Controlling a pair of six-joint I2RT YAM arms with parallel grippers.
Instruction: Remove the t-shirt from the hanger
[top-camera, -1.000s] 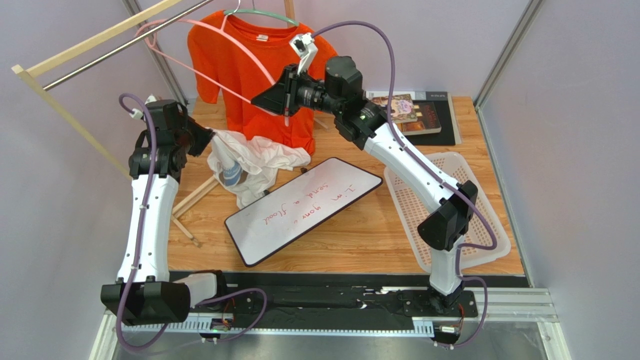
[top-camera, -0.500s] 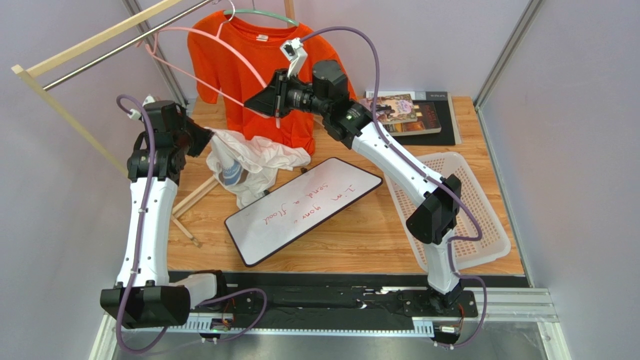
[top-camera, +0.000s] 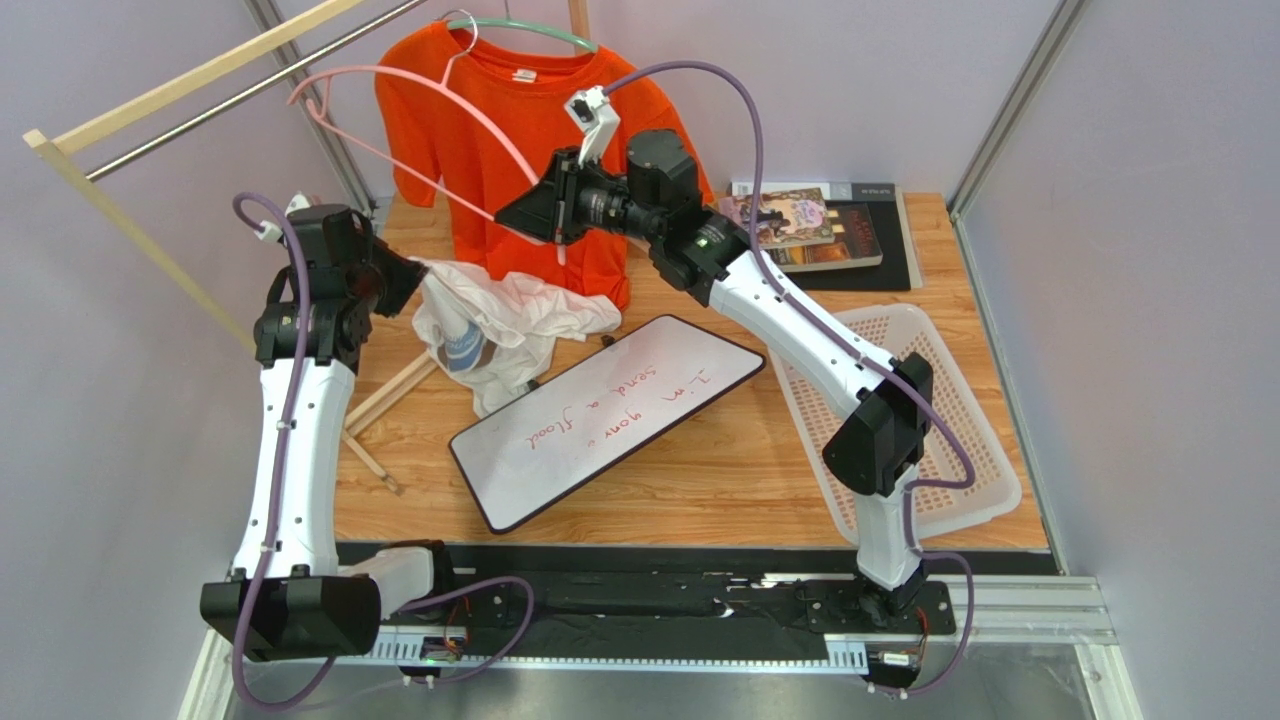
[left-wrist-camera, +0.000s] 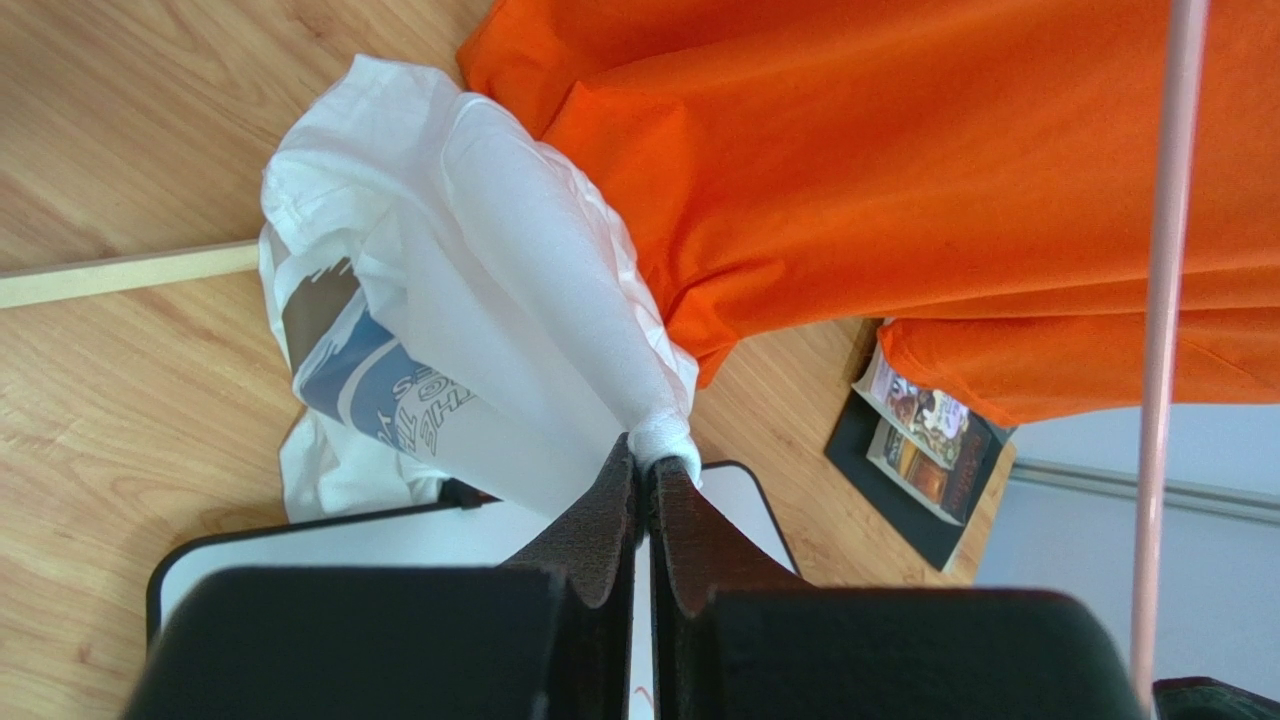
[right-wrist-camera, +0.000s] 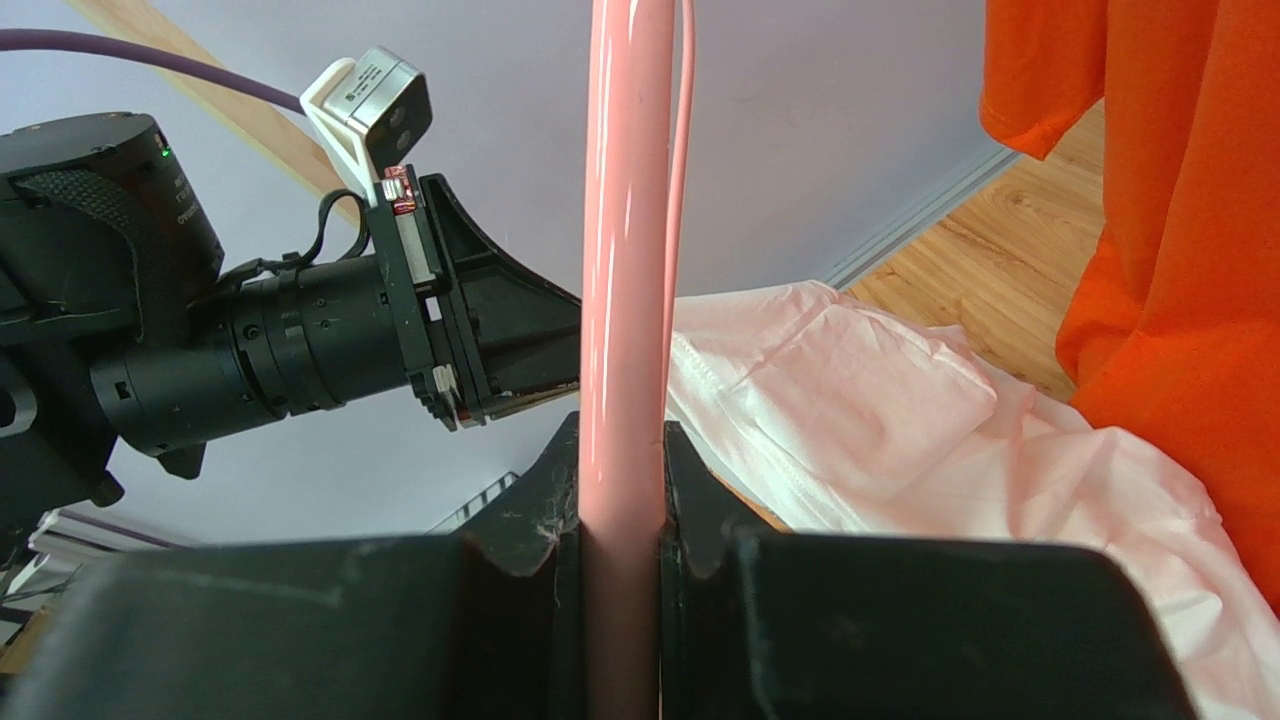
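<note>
Left pincer (left-wrist-camera: 646, 477) clamped shut on a fold of the crumpled white printed t-shirt (left-wrist-camera: 451, 285), heaped on the wooden counter (top-camera: 721, 465) — below the thin pink plastic hanger (right-wrist-camera: 622, 225), nearer the left arm. Right pincer (right-wrist-camera: 619, 458) grips that hanger's rod, long axis slanting up-left — shirt looks clear of it.
</note>
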